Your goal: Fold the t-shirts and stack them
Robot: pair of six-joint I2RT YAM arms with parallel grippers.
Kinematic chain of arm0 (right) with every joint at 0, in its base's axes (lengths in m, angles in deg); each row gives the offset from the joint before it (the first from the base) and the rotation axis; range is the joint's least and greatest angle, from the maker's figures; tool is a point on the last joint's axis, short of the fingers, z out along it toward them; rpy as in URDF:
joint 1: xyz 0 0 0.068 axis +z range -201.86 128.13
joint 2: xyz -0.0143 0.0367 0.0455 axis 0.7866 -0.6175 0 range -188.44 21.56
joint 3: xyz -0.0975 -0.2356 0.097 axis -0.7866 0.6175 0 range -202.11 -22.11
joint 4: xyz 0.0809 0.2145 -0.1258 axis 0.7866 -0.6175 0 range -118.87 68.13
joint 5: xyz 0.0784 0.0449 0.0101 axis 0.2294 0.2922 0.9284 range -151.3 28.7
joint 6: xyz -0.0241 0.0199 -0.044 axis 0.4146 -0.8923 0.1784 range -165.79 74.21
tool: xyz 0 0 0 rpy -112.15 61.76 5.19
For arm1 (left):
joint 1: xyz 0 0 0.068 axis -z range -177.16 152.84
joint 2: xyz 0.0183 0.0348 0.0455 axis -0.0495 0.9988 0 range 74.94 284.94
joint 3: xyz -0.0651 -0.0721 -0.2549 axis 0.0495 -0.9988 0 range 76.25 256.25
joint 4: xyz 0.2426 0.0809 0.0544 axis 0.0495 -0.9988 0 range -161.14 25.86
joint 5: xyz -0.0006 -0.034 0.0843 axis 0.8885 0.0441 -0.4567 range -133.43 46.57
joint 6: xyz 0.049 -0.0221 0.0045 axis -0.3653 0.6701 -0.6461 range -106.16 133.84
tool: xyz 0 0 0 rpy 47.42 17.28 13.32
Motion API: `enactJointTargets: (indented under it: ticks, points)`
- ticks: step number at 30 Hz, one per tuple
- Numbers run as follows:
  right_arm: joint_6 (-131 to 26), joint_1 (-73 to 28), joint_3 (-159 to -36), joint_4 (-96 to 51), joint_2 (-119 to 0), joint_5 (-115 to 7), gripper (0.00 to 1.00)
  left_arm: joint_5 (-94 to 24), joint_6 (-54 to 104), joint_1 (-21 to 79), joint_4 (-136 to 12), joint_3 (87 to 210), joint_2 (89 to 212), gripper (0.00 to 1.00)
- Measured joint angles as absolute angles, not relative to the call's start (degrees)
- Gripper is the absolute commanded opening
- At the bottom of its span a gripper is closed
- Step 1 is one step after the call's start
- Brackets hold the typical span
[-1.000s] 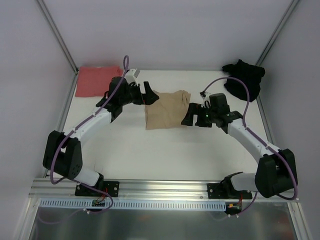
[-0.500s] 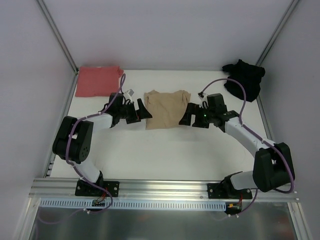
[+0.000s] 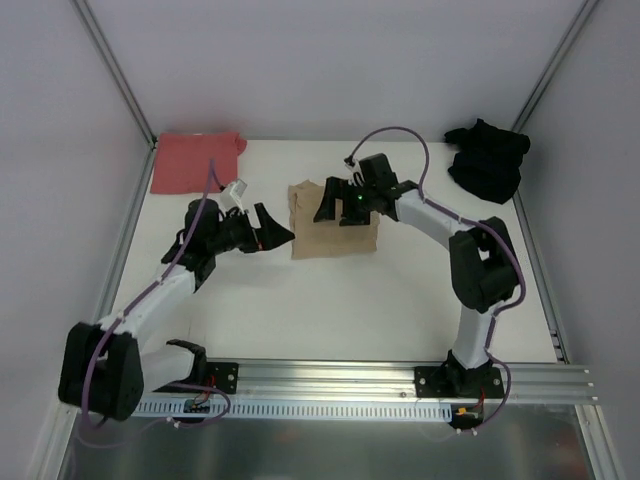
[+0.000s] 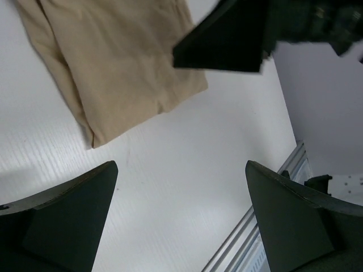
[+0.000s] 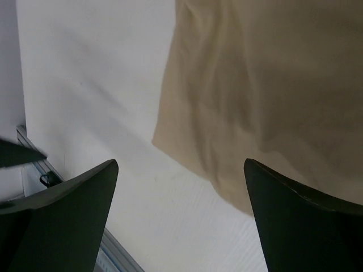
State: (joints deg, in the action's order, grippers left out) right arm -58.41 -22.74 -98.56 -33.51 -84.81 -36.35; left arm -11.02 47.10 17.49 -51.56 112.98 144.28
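Observation:
A folded tan-beige t-shirt (image 3: 338,232) (image 4: 113,62) (image 5: 261,85) lies flat at the middle of the white table (image 3: 330,300). Flat in the far left corner is the salmon-red t-shirt (image 3: 195,162). The black t-shirt (image 3: 488,160) sits crumpled in the far right corner. My left gripper (image 3: 278,229) (image 4: 180,167) is open just left of the tan shirt's near-left corner, over bare table. My right gripper (image 3: 323,202) (image 5: 180,164) is open above the tan shirt's upper-left part, nothing between its fingers. One of the right gripper's fingers (image 4: 227,39) shows in the left wrist view.
Grey walls enclose the table on three sides, with metal posts (image 3: 115,70) at the far corners. An aluminium rail (image 3: 330,375) carrying both arm bases runs along the near edge. The right arm's cable (image 3: 400,135) arcs above the table behind the tan shirt.
The right arm has swung left from the tan shirt's right edge to over its upper-left part. The left gripper has drawn slightly back toward the near left. Both stay open.

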Motion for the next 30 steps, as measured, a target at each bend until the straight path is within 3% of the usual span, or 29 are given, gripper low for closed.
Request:
enactJointTargets:
  ticks: [7, 18, 23, 30]
  points:
    - [-58.65, -22.74, -117.01, -35.76, -98.38, -36.20, 0.99, -12.51, 47.08, 17.49, -60.35, 110.01, 121.46, 0.99]
    - [-62.24, -23.00, -120.90, -36.57, -107.43, -35.74, 0.99, -14.13, 47.62, 17.49, -73.37, 106.64, 109.86, 0.99]
    - [-64.36, -22.89, -112.85, -34.47, -102.25, -38.84, 0.99, -15.46, 47.32, 17.49, -78.86, 107.63, 106.56, 0.99]
    - [-66.00, -23.11, -90.78, -26.95, -88.00, -41.58, 1.00, -15.66, 46.99, 17.49, -83.30, 108.70, 103.69, 0.99]
